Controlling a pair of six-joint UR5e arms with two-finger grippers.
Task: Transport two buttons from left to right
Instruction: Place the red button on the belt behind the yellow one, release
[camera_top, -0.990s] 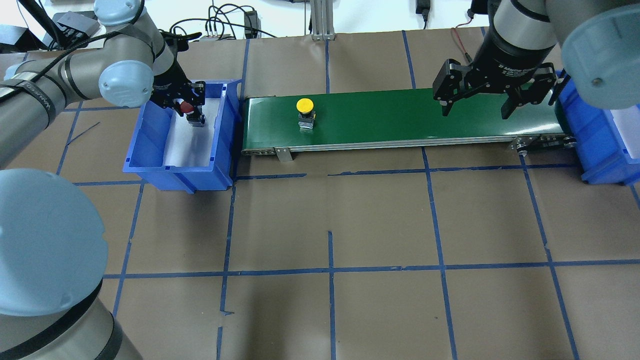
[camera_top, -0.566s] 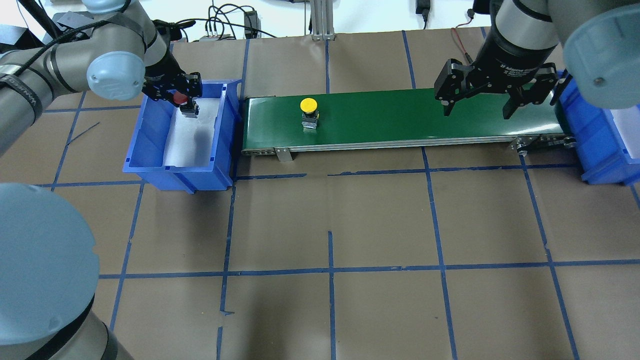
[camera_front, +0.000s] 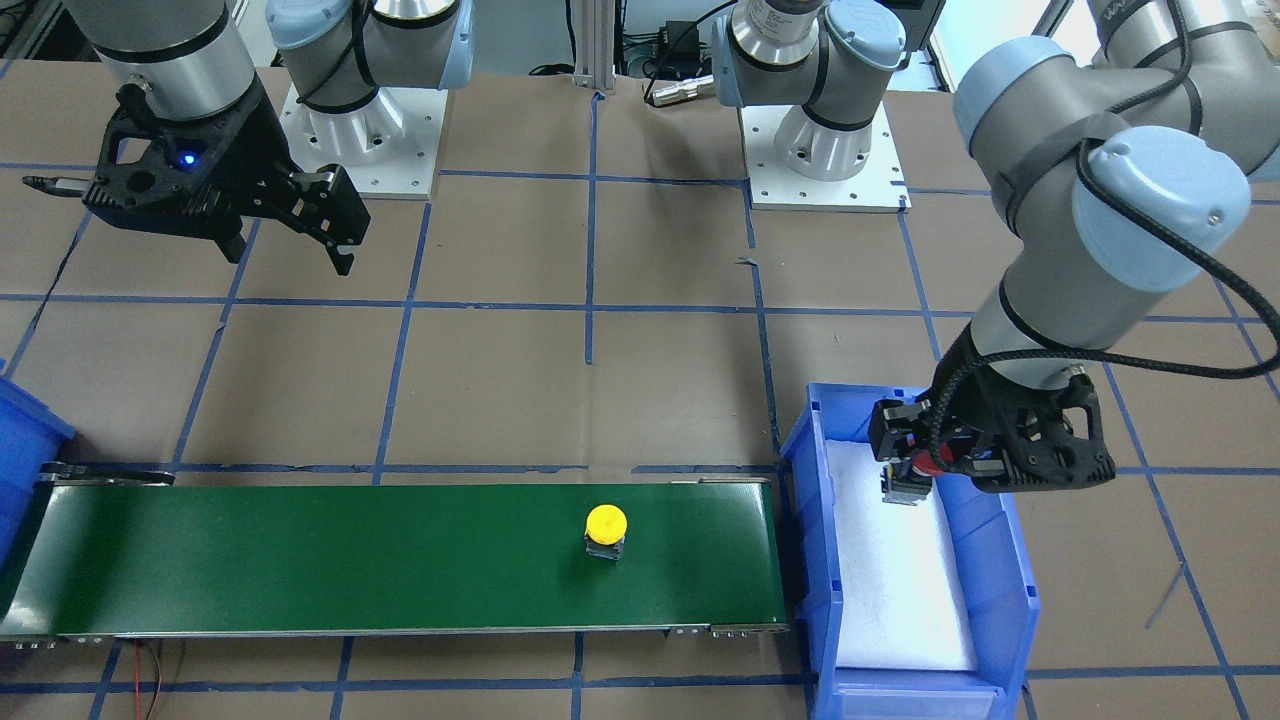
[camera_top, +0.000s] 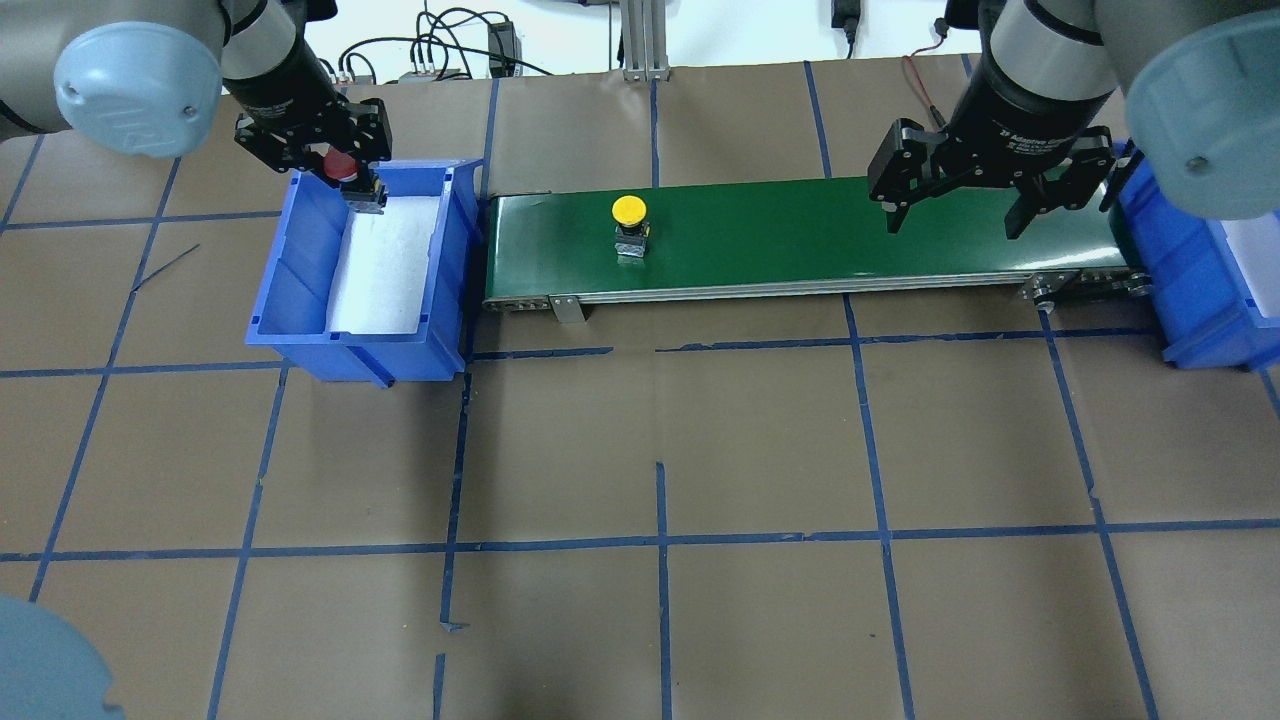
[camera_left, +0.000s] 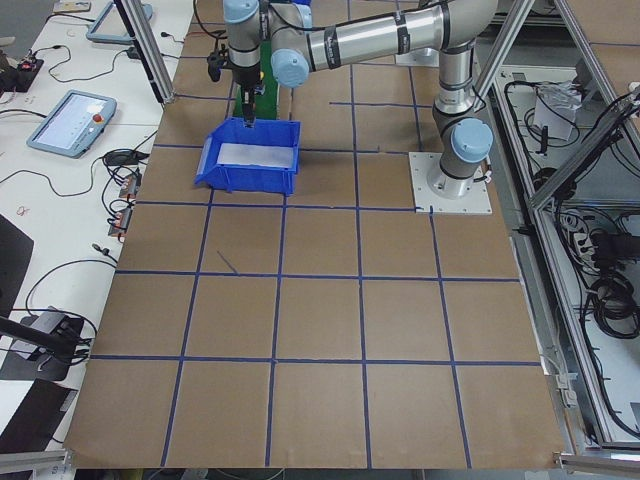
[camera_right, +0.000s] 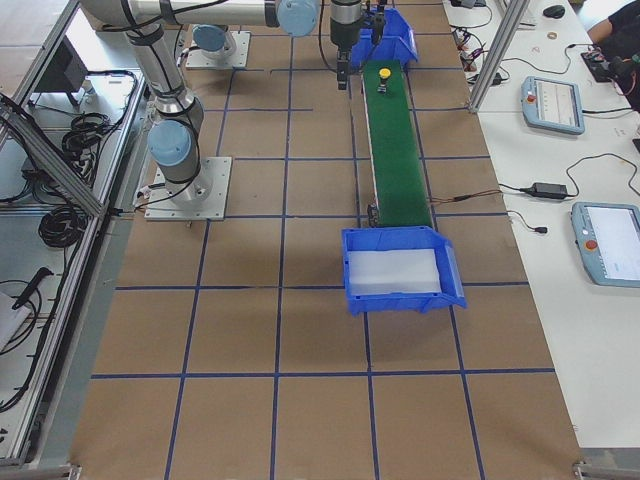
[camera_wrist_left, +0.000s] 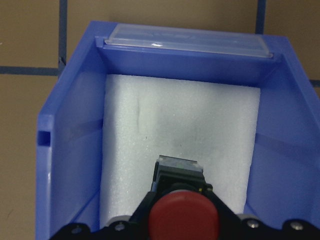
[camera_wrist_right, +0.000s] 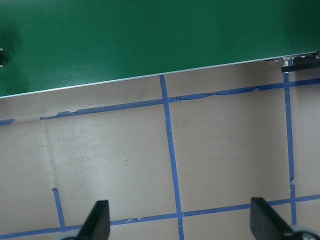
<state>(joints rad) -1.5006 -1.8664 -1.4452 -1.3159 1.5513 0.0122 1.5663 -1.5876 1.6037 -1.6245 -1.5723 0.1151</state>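
- Since a second ago, left gripper (camera_front: 915, 468) has lifted the red button (camera_wrist_left: 183, 218) off the foam, toward the far wall of the left bin (camera_top: 300, 270); yellow button (camera_top: 629, 210) has ridden slightly rightward on the green belt (camera_top: 800, 235).
- Left wrist view: red cap pinched between the fingers, block body over white foam.
- Right gripper (camera_top: 951, 228) spread wide above the tabletop beside the belt's right part; its wrist view shows belt edge and taped paper.
- Right side view alone shows the right bin (camera_right: 395, 232) whole, foam-lined.
- Brown paper tabletop (camera_top: 660, 450), blue tape grid; teach pendants (camera_right: 553, 103) on the side bench.
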